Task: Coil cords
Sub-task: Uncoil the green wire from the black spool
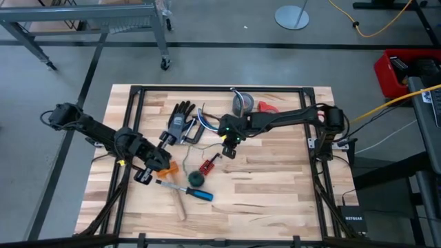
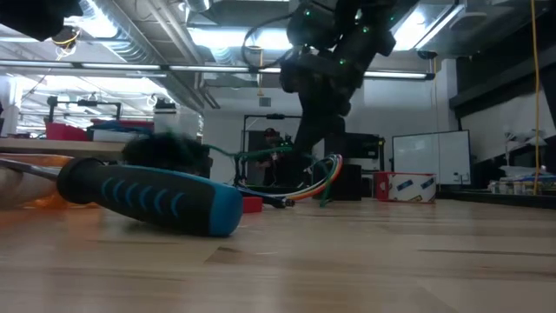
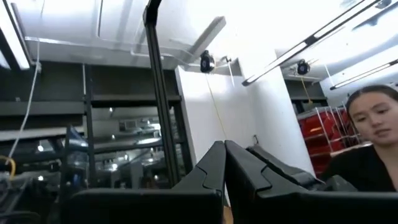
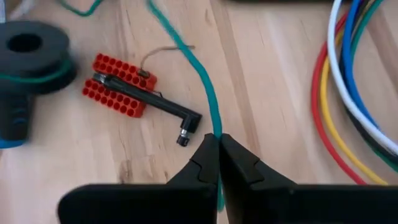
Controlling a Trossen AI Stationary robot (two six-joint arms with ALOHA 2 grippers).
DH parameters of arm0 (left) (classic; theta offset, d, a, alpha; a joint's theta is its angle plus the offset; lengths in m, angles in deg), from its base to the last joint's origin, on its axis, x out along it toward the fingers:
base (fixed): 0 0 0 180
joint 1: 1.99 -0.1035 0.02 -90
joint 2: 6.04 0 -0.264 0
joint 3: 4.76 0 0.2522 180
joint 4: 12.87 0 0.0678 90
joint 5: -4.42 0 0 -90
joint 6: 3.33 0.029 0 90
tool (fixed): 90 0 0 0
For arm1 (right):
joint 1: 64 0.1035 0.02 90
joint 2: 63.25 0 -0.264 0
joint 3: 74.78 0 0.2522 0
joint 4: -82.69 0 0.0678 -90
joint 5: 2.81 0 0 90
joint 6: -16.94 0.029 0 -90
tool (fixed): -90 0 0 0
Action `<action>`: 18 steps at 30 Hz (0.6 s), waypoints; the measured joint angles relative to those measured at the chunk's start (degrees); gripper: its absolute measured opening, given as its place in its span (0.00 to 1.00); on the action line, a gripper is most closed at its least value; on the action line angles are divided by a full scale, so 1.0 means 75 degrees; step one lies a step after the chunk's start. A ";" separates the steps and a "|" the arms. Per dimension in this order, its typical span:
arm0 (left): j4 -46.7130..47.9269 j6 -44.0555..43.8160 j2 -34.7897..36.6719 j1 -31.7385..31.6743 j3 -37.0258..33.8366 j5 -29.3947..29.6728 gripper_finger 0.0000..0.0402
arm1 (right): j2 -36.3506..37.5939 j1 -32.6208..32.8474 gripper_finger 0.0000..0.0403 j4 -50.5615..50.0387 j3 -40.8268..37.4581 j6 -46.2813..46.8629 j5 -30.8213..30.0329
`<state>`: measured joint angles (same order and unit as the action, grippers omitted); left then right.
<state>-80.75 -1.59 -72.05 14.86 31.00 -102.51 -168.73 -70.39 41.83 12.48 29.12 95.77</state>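
Green cord (image 4: 205,93) pinched between right end effector (image 4: 219,142) fingertips.

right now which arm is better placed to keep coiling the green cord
Right. The right gripper is shut on the green cord, close to the coloured bundle. The left gripper is shut on nothing, off by the screwdriver.

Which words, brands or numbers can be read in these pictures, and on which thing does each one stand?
"NETGEAR": on the small black box at the table's right front corner in the high view; small, and only just readable.
Red and white box behind the table in the low view: it carries print, too blurred to read.
Screwdriver, red bit holder, spool and cords: no text shows.
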 joint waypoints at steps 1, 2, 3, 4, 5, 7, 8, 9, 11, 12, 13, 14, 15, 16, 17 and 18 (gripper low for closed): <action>0.0079 -0.0002 0.0000 0.0007 -0.0001 0.0000 0.00 | -0.0032 0.0000 0.01 0.0019 0.0000 0.0000 -0.0002; 0.0162 -0.0004 0.0000 0.0007 0.0000 -0.0001 0.00 | -0.0043 0.0000 0.01 0.0046 0.0000 0.0000 -0.0003; 0.0245 -0.0010 0.0000 0.0008 -0.0001 -0.0001 0.00 | -0.0043 -0.0003 0.01 0.0032 0.0000 0.0000 -0.0006; 0.0294 -0.0028 0.0000 0.0008 -0.0003 0.0000 0.00 | -0.0037 -0.0003 0.01 0.0062 0.0000 0.0000 -0.0049; 0.0345 -0.0074 0.0000 0.0007 -0.0003 0.0001 0.00 | -0.0031 -0.0005 0.01 0.0090 0.0000 -0.0013 -0.0089; 0.0459 -0.0251 0.0000 0.0007 -0.0003 0.0006 0.00 | -0.0019 -0.0015 0.01 0.0045 0.0002 -0.0066 -0.0118; 0.0553 -0.0380 0.0000 0.0007 -0.0003 0.0010 0.00 | -0.0018 -0.0015 0.01 0.0052 0.0000 -0.0083 -0.0119; 0.0695 -0.0460 0.0002 0.0007 -0.0003 0.0021 0.00 | 0.0004 -0.0019 0.01 0.0024 0.0001 -0.0102 -0.0122; 0.1083 -0.0637 0.0000 0.0007 -0.0003 0.0024 0.00 | 0.0076 -0.0061 0.01 -0.0050 0.0000 -0.0245 -0.0106; 0.1362 -0.0670 0.0000 0.0007 -0.0003 0.0027 0.00 | 0.0137 -0.0087 0.01 -0.0074 0.0000 -0.0259 -0.0058; 0.1702 -0.0716 0.0000 0.0008 -0.0003 0.0048 0.00 | 0.0198 -0.0148 0.01 -0.0110 0.0000 -0.0270 -0.0042; 0.2083 -0.0762 0.0000 0.0013 -0.0003 0.0075 0.00 | 0.0279 -0.0198 0.01 -0.0158 0.0000 -0.0279 -0.0007; 0.2470 -0.0841 0.0000 0.0013 -0.0003 0.0134 0.00 | 0.0378 -0.0265 0.01 -0.0223 0.0000 -0.0286 -0.0007; 0.2839 -0.0988 0.0000 0.0013 -0.0003 0.0239 0.00 | 0.0479 -0.0348 0.01 -0.0274 0.0000 -0.0286 -0.0006; 0.3194 -0.1150 0.0000 0.0013 -0.0003 0.0384 0.00 | 0.0605 -0.0432 0.01 -0.0308 0.0000 -0.0288 -0.0004; 0.3557 -0.1357 0.0000 0.0013 -0.0003 0.0560 0.00 | 0.0727 -0.0529 0.01 -0.0337 0.0000 -0.0289 0.0000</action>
<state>-54.07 -11.77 -72.06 14.96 30.98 -98.31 -163.28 -74.35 39.30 12.48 26.96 95.77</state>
